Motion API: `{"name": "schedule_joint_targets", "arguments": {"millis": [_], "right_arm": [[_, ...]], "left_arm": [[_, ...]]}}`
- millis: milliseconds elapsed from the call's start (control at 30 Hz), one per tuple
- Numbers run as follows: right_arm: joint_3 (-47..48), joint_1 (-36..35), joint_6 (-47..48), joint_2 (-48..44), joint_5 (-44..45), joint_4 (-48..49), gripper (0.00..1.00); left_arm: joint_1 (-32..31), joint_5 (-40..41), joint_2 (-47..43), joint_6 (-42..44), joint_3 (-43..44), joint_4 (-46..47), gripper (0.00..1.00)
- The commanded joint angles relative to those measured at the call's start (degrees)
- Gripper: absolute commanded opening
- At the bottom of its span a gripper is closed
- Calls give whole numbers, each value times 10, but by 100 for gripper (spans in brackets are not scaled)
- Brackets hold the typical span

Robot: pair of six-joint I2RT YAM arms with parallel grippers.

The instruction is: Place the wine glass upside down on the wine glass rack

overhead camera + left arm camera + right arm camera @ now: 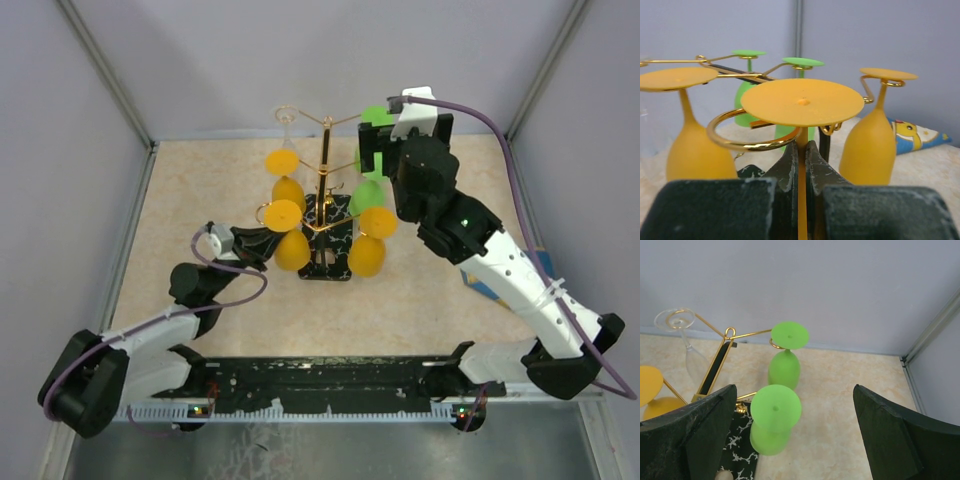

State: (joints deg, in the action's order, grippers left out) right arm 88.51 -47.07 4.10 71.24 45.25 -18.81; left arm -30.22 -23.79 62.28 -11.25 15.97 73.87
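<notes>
Beige marbled tabletop (200,180) inside grey walls carries the work. Nearest the arm bases, we find the left gripper (801,150), its fingers pinching the stem of the orange wine glass (802,101) just below the foot. The glass is upside down, bowl low and flat round foot on top. Its stem appears to sit inside a curled arm of the wine glass rack (722,135); we cannot tell whether the foot bears on the wire. We judge the hanging step nearly complete. The next move calls for parting the fingers and backing straight out without dragging the stem or knocking the neighbouring orange glasses (872,145). Beyond the pole hang two green glasses (776,407) and a clear glass (687,347). Farthest, the right gripper (796,440) hovers over the green pair, fingers spread wide, holding nothing.
</notes>
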Motion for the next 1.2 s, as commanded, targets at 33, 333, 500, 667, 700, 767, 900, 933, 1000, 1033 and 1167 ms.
{"name": "schedule_joint_targets", "arguments": {"millis": [33, 333, 500, 667, 700, 767, 900, 933, 1000, 1033, 1167], "right_arm": [[-2, 3, 10, -24, 7, 20, 99], [-5, 3, 6, -25, 5, 15, 99], [-7, 3, 7, -26, 5, 17, 99], [-7, 3, 6, -20, 4, 22, 99], [-7, 3, 6, -19, 3, 23, 99], [-6, 3, 4, -16, 0, 23, 99], [-2, 3, 3, -13, -1, 18, 99], [-2, 3, 4, -13, 0, 18, 99], [-2, 3, 4, -13, -1, 18, 99], [-1, 3, 4, -13, -1, 18, 99], [-2, 3, 4, -8, -1, 18, 99]], "left_arm": [[2, 113, -41, 32, -21, 10, 0], [2, 176, -106, 60, -34, -37, 0], [2, 161, -136, 57, -49, -56, 0], [2, 59, -135, 54, -37, -102, 0], [2, 44, -126, 52, -35, -101, 0], [2, 23, -105, 47, -30, -87, 0], [1, -1, -66, 37, -16, -70, 1], [1, 2, -61, 36, -17, -64, 7], [1, 18, -60, 34, -26, -53, 29], [1, 31, -66, 33, -33, -51, 41], [2, 83, -101, 31, -59, -56, 67]]}}
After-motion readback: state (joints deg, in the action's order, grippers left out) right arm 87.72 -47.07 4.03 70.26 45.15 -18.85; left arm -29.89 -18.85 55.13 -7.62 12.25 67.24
